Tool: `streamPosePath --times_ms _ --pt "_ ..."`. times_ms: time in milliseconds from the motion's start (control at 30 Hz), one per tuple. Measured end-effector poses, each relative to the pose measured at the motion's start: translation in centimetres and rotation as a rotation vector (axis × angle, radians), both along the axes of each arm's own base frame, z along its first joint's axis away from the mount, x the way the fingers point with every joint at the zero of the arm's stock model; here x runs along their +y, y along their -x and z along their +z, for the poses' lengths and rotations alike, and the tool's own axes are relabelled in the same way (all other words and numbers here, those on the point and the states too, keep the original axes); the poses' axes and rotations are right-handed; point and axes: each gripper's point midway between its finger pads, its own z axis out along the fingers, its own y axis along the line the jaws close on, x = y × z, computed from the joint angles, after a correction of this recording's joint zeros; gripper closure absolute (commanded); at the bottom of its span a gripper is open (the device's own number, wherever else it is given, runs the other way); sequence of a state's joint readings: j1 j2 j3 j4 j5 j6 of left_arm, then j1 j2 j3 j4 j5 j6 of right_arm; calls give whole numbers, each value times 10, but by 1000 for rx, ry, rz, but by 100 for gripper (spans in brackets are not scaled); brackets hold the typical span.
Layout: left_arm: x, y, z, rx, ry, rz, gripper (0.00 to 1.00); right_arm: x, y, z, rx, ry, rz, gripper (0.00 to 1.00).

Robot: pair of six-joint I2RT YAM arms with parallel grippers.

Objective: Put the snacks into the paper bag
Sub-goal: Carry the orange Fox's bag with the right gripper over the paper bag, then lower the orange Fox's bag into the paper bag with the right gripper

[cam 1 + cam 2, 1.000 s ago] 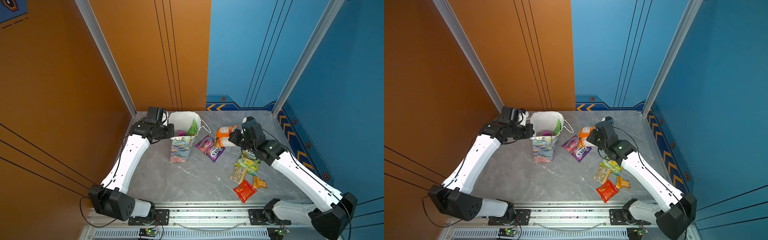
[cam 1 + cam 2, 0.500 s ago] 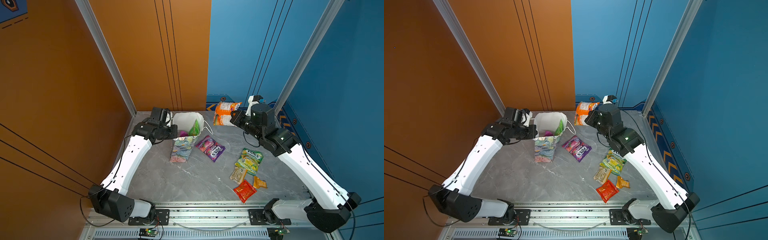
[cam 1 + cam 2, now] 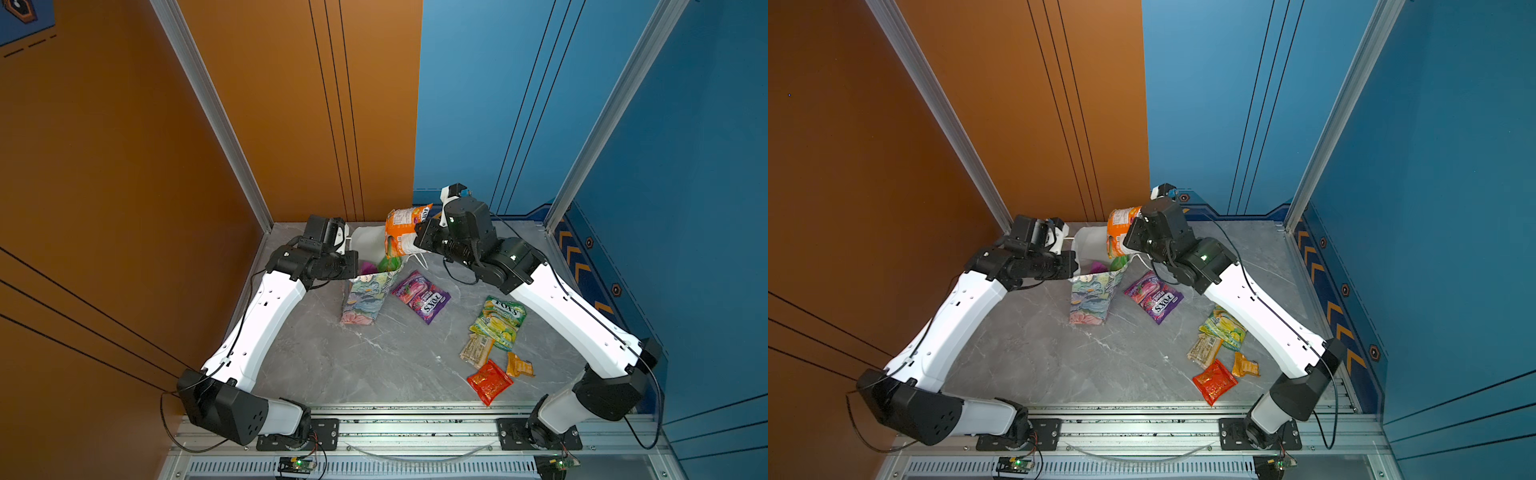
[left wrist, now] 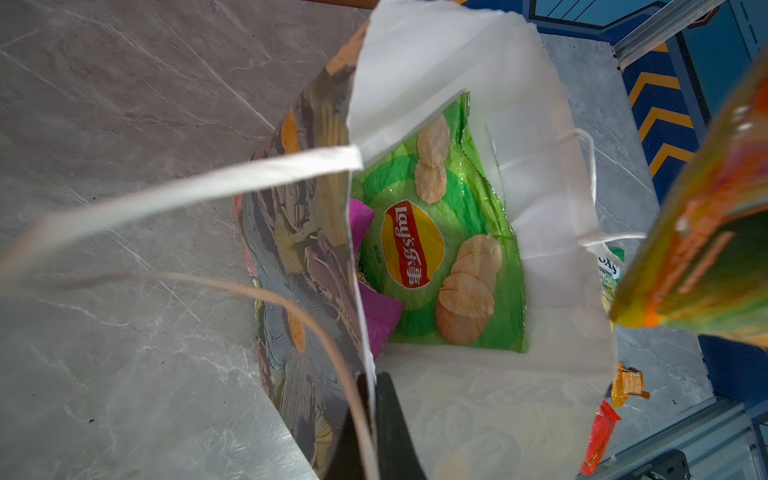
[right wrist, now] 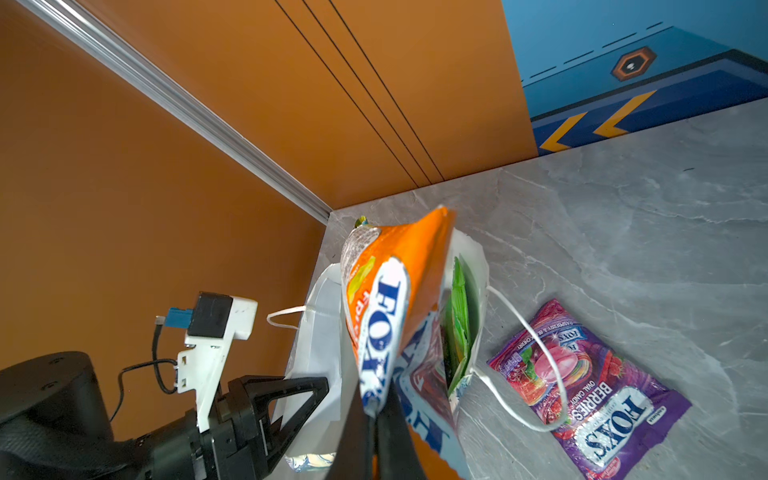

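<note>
Robot lab cell: coloured panel walls, aluminium base rail, marble-look tabletop.

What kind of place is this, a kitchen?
Probably a robot test booth, not a kitchen: two robot arms mounted on a metal rail, orange and blue panel walls, and a grey tabletop holding snack packets and a paper bag.

You're seeing the paper bag standing on the surface, Lay's packet sitting inside, berries packet lying just right of it.
</note>
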State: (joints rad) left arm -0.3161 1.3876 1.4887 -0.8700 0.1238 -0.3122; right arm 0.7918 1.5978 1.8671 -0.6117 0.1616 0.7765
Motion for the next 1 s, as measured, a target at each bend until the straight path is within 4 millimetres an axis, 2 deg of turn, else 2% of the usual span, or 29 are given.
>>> streamPosePath --times_ms 267,600,700,1000 --pt "-2 1 0 -1 -2 -8 98 19 -4 -26 68 69 27 100" --pt "-7 2 1 -6 -5 -26 98 32 4 -34 105 78 68 100" --pt "-7 2 1 -7 -5 -28 98 38 5 -42 130 78 89 100" --pt "-14 7 5 -21 -8 -59 98 73 4 -85 274 39 184 100"
